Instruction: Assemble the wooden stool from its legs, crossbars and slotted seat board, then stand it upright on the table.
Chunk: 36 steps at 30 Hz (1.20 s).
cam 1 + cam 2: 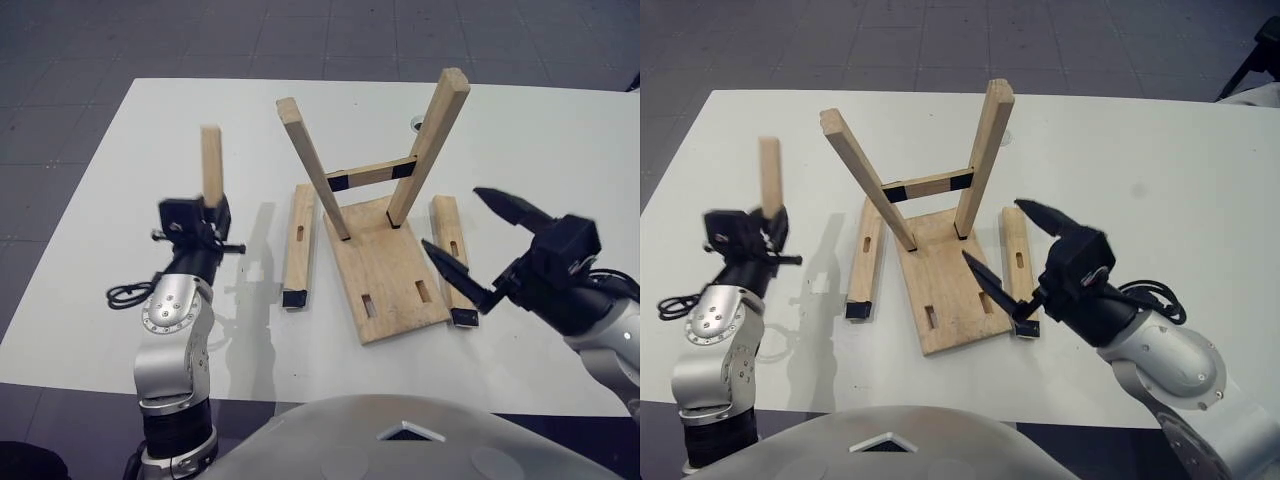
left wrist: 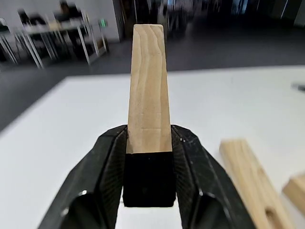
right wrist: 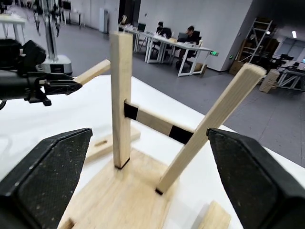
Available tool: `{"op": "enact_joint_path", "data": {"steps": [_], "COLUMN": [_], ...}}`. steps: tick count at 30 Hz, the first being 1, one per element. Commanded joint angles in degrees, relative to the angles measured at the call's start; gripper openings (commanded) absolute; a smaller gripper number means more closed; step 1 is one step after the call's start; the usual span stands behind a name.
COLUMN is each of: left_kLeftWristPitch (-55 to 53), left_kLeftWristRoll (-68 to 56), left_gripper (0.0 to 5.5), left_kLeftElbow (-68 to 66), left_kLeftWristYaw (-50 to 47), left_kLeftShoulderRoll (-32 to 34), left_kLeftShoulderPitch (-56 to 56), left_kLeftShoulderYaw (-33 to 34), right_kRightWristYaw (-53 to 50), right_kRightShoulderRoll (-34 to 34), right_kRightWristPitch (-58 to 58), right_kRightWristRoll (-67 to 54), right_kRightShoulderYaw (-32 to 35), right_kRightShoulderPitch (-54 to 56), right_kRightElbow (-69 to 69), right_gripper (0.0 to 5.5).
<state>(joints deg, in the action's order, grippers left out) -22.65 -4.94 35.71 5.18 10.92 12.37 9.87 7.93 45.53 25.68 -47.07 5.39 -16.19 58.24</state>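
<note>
1. Left gripper (image 2: 148, 162), by the left edge of the table (image 1: 540, 130): fingers tight on a wooden stick (image 2: 147, 86), pointing forward, tilted slightly up.
2. Right gripper (image 1: 452, 217), near the seat board's right side: fingers wide apart, holding nothing.
3. Seat board (image 1: 385, 275) flat mid-table, with two legs (image 1: 313, 165) and a crossbar (image 1: 370, 175) stuck up from it.
4. Loose sticks (image 1: 298, 245) flat beside the board, one each side.

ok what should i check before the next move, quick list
1. Left hand grips the bar: ok, shut on its black end.
2. Right hand free: ok, open and empty, over the board's right side.
3. Upright legs in the board: ok, two stand in it, joined by a crossbar.
4. Other legs on the table: ok, one loose leg lies left of the board, another lies right of it.
5. Free slots clear: ok, two show open at the board's near end.
6. Joints fully seated: cannot tell.
</note>
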Motion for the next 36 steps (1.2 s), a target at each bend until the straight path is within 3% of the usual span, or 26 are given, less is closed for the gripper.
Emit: {"op": "enact_joint_path", "data": {"steps": [1, 5, 10, 17, 24, 32, 36], "left_kLeftWristPitch": [14.75, 30.61, 40.85, 46.56, 50.79, 51.45, 50.82], "left_kLeftWristRoll": [7.11, 15.70, 20.52, 21.76, 24.30, 25.61, 25.58], "left_gripper": [1.33, 1.33, 1.33, 1.33, 1.33, 1.33, 1.33], "left_kLeftElbow": [4.30, 4.00, 2.77, 2.33, 0.29, -0.40, -0.49], "left_kLeftWristYaw": [-2.64, -6.05, -6.90, -4.33, -2.73, -2.66, -2.56], "left_kLeftShoulderRoll": [-0.64, -1.84, -2.61, -1.51, -0.71, -0.50, -0.46], "left_kLeftShoulderPitch": [2.14, 7.42, 11.05, 14.31, 17.11, 17.61, 17.60], "left_kLeftShoulderYaw": [-2.75, -5.94, -10.09, -15.28, -21.26, -22.99, -23.16], "right_kRightWristYaw": [-6.42, -12.13, -15.30, -15.14, -14.64, -13.28, -12.71], "right_kRightShoulderRoll": [-5.53, -10.51, -15.55, -21.11, -24.42, -27.38, -28.69], "right_kRightWristPitch": [3.88, 6.50, 10.18, 14.08, 17.88, 19.73, 20.24], "right_kRightWristRoll": [-8.36, -14.80, -17.97, -18.62, -18.33, -18.56, -19.21], "right_kRightShoulderYaw": [-4.19, -8.63, -15.42, -20.74, -21.98, -22.20, -22.13], "right_kRightShoulderPitch": [9.53, 17.59, 26.38, 36.42, 43.70, 46.31, 46.07], "right_kRightElbow": [-0.23, -0.71, -2.61, -7.11, -11.24, -14.23, -14.74], "right_gripper": [4.46, 4.46, 4.46, 4.46, 4.46, 4.46, 3.76]}}
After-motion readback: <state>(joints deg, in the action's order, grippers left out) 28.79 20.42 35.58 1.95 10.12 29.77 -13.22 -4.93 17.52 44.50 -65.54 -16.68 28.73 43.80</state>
